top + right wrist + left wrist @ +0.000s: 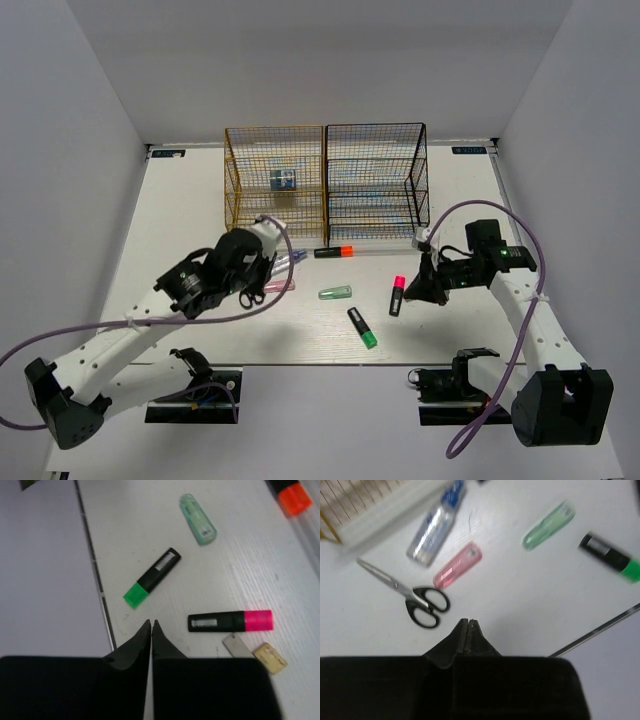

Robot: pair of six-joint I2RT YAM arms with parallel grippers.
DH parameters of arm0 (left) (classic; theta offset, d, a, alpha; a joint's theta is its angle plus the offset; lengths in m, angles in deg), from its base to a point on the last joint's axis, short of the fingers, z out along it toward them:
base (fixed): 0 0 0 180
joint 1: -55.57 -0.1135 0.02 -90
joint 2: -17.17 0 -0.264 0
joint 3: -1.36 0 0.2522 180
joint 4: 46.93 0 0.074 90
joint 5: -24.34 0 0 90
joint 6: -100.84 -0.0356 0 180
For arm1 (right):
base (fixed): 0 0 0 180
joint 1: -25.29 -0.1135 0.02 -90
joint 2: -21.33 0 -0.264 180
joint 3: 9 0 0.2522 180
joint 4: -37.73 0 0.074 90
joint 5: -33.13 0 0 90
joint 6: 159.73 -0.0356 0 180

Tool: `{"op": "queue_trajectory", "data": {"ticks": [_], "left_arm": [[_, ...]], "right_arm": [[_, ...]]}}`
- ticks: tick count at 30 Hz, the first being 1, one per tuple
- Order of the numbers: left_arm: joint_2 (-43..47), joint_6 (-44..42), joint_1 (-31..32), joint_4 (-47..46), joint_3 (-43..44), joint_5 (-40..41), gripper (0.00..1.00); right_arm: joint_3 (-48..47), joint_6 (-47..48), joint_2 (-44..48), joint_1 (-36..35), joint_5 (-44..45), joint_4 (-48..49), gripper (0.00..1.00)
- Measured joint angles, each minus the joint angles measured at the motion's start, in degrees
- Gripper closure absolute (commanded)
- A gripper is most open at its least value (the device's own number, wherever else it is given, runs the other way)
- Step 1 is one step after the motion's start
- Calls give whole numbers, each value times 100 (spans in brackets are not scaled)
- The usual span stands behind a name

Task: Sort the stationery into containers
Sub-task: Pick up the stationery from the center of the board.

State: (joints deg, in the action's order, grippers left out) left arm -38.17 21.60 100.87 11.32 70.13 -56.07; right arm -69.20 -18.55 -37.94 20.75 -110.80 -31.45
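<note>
My left gripper [468, 621] is shut and empty, hovering just right of the black-handled scissors [417, 602]. Beyond them lie a pink capsule [457, 571] and a clear pen [435, 527], with a green capsule [549, 525] further right. My right gripper [151, 622] is also shut on nothing, above the table. A green-capped highlighter [152, 577] lies just ahead of it, and a pink-capped one [231, 621] to its right beside a beige eraser [270, 657]. An orange-capped highlighter [335, 252] lies in front of the racks.
The gold rack [240, 180] and the black rack [412, 180] stand side by side at the back. A blue item [284, 179] sits on a shelf of the gold one. White walls close in the table on both sides.
</note>
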Motion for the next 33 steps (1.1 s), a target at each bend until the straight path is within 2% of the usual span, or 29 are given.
{"op": "queue_trajectory", "data": {"ticks": [1,2,3,4,6,9,15,23,33], "left_arm": [[136,-133,-31,20,-323,-50,68],[181,-286,-63,42,-527,-103,53],[131,-435,-120,46,-669,-177,47],[-11,-538,-188,42,-713,-278,35],[-415,-841,-304,-114,-708,-459,27],[-1191,-1224,-433,-341,-603,-719,22],[-2214,-1912,-581,-833,-455,-1067,25],[-2721,-2671,-695,-1353,-343,-1051,25],[-3399,-3224,-925,-1519,330,-881,29]], "right_arm": [[50,280,28,-4,-168,-142,61],[109,522,50,-4,-313,-258,53],[164,739,68,-4,-398,-323,45],[203,901,72,-4,-468,-365,44],[275,1200,79,-4,-568,-415,44],[389,1416,140,-4,-634,-411,45],[522,1574,256,-2,-651,-391,45],[535,1764,256,-2,-667,-361,45],[538,1971,254,-2,-693,-457,45]]}}
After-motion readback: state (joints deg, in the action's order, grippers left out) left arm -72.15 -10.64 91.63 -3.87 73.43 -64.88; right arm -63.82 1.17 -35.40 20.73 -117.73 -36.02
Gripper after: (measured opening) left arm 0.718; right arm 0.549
